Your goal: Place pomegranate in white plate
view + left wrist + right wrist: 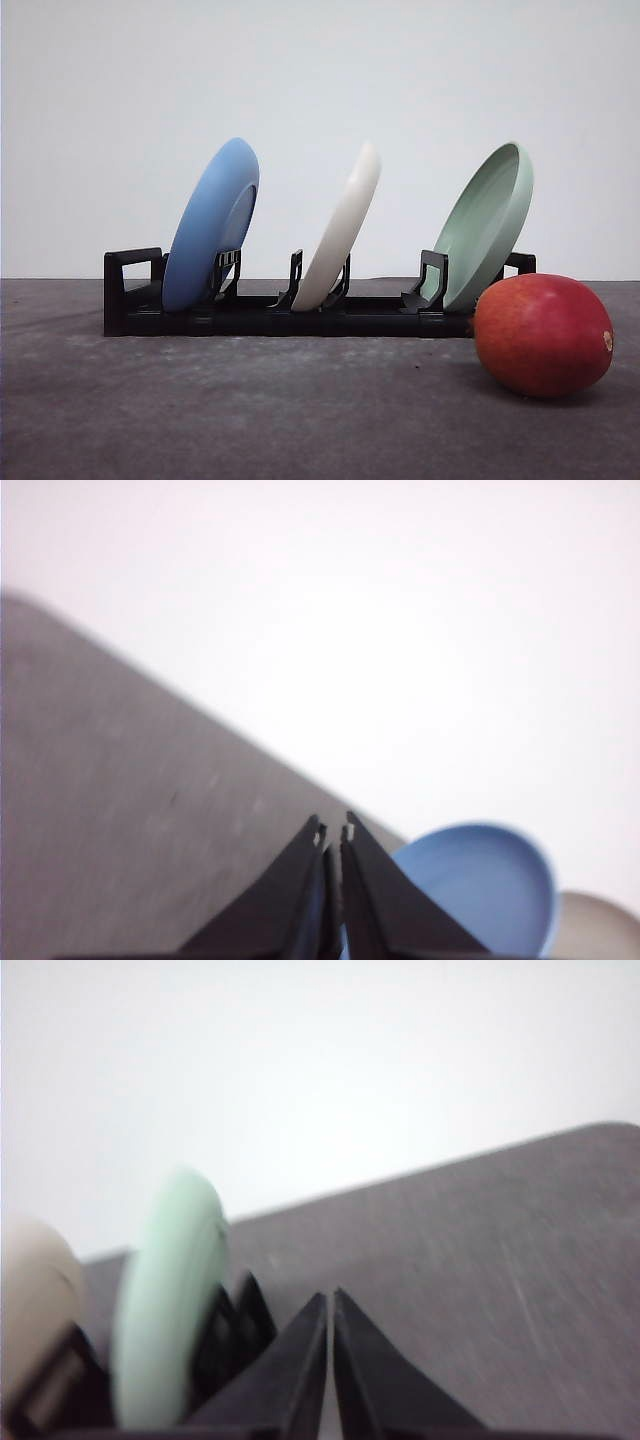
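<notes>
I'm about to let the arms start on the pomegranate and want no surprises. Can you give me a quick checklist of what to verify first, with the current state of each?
1. Pomegranate reachable: ok, it lies free on the table, in front of the rack's right end.
2. White plate ready to receive fruit: not ok, it stands tilted on edge in the black rack, between the blue plate and the green plate.
3. Left gripper open for a grasp: not ok, fingers shut, holding nothing.
4. Right gripper open: not ok, shut and empty.
5. Room on the table to lay the plate flat: ok, bare surface in front of the rack.
</notes>
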Motion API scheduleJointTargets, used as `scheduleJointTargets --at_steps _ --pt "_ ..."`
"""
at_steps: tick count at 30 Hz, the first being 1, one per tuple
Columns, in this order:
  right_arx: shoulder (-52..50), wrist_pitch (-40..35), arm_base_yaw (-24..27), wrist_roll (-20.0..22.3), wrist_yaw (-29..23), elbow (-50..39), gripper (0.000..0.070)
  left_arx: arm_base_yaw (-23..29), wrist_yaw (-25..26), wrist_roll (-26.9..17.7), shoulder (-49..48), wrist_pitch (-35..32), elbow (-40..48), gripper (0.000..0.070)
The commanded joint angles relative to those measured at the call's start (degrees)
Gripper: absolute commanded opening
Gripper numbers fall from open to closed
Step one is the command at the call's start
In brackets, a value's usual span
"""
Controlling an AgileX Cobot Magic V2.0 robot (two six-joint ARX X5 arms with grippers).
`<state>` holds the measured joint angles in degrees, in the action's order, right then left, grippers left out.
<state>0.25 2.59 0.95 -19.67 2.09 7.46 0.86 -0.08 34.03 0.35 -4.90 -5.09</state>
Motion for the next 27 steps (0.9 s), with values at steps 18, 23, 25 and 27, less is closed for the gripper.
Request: scheduleJointTargets --at_steps 18,23,25,27 --pt "21.79 33.6 -0.34 11.65 11.42 35.04 0.0003 -1.19 9.28 -23.11 26.94 51.16 -45.19 0.001" --pt "25.42 33.46 -4.45 13.76 12.02 35.06 0.0004 -6.04 10.27 -24.79 32.69 48.85 -46.31 0.001" --pt "26.0 33.42 -7.39 15.12 11.43 35.06 0.0004 -9.3 10.23 -25.78 34.73 47.42 -46.31 0.001" --pt "26.25 33.42 -10.84 16.39 10.97 35.06 0.0004 -12.88 10.19 -27.73 36.71 45.44 -46.31 0.001"
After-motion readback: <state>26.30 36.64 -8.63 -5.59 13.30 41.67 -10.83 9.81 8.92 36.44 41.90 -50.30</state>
